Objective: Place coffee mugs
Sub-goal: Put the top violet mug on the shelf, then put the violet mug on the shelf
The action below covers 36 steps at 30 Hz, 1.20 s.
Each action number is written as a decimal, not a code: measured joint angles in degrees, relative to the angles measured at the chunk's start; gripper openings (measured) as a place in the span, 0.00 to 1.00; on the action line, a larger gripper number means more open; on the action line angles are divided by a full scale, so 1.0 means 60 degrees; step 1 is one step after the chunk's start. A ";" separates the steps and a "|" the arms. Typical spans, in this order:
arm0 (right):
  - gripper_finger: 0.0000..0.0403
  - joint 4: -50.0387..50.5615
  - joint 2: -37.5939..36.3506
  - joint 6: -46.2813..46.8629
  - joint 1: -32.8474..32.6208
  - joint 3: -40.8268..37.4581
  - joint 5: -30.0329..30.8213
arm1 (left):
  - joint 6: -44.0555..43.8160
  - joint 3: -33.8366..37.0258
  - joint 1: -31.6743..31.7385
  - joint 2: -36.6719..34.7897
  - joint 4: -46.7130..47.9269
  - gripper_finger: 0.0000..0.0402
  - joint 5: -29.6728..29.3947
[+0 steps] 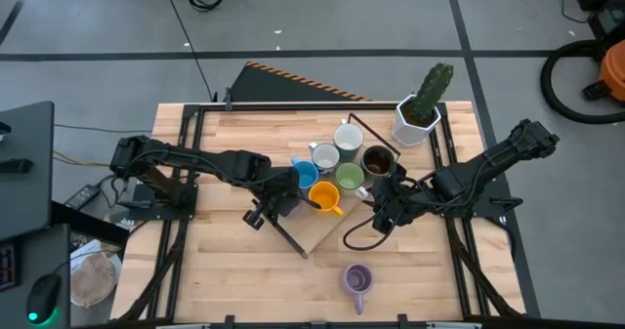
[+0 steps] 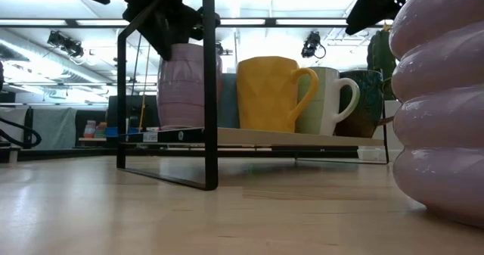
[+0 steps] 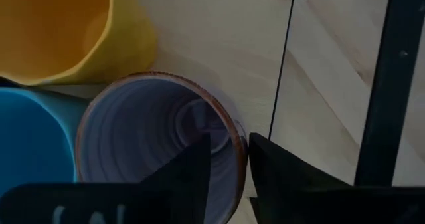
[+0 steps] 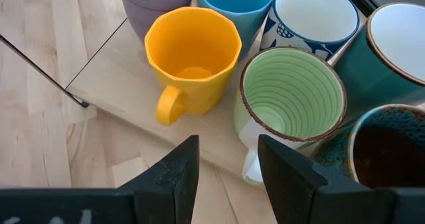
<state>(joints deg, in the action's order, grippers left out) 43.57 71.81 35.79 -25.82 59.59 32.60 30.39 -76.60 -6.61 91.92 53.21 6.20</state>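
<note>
A low wooden shelf board (image 1: 327, 229) on a black wire frame holds a cluster of mugs: orange (image 1: 327, 198), green (image 1: 350, 179), blue (image 1: 305, 173), two white-lined ones (image 1: 325, 157) and dark brown (image 1: 378, 160). My left gripper (image 1: 281, 200) is opening around the rim of a lavender mug (image 3: 153, 137) beside the blue and orange ones; in the low view the mug (image 2: 189, 85) stands upright at the board. A second lavender mug (image 1: 357, 278) stands on the table near the front edge. My right gripper (image 1: 383, 215) is open and empty, just before the green (image 4: 292, 94) and orange (image 4: 192, 51) mugs. My left gripper has let go of the lavender mug's rim (image 3: 234, 134), one finger (image 3: 199, 167) still inside the mug and one (image 3: 272, 167) outside its wall. The fingers come from above, pointing down. The mug is upright, with its bottom (image 2: 185, 125) at the shelf board.
A white angular pot with a green cactus (image 1: 418, 119) stands at the back right. The shelf's black frame legs (image 2: 208, 88) rise around the board. Bare wooden table (image 1: 225, 261) lies at the front left.
</note>
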 joint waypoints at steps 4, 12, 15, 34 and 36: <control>0.40 0.0000 0.0000 0.0000 0.0000 0.0000 0.0000 | -0.0016 0.0004 0.0003 -0.0044 0.0020 0.32 -0.0015; 0.40 0.0000 0.0000 0.0003 -0.0001 0.0000 0.0001 | -0.0035 0.0017 -0.0008 -0.0498 0.0012 0.33 0.0059; 0.40 0.0000 0.0004 0.0004 -0.0004 0.0000 -0.0001 | -0.0191 -0.0102 -0.0008 -0.0563 0.0153 0.33 0.0040; 0.39 -0.1270 0.1808 0.0848 -0.0188 0.0099 -0.0216 | -0.0964 -0.0692 0.1166 -0.1254 0.0337 0.28 -0.1454; 0.39 -0.1178 0.1986 0.0996 -0.0191 0.0294 -0.0136 | -0.0968 -0.0595 0.1326 -0.1370 0.0289 0.26 -0.1478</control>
<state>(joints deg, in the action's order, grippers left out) 36.51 83.72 41.76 -26.97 61.36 31.78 24.58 -80.17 1.35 83.70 54.94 -2.67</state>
